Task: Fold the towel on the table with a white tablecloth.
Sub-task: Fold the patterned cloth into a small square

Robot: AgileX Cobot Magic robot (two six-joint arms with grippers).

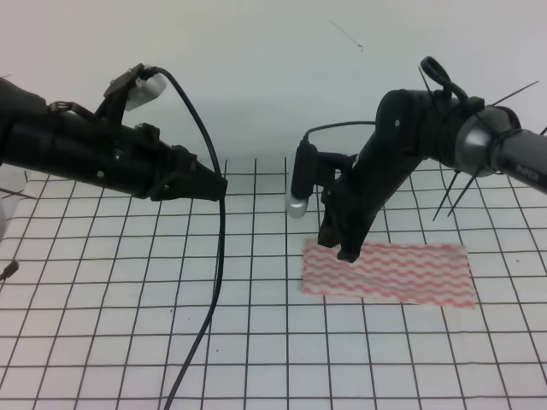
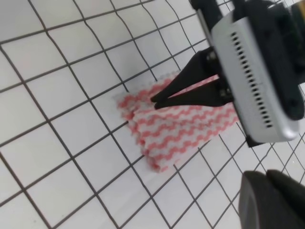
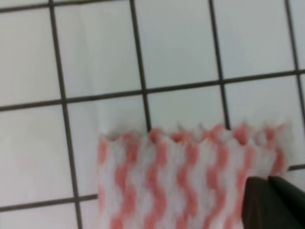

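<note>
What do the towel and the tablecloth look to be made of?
Towel: thin soft cloth, probably woven or paper-like, matte; it lies flat, and its short edge is scalloped and fuzzy.
Tablecloth: likely fabric, matte white with a printed black grid; faint wrinkles show.

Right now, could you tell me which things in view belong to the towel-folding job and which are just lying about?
Job:
towel
white tablecloth on the table
right gripper, over the towel's left end
left gripper, held off the cloth

Lying about:
black cable
small dark object at the left edge
</note>
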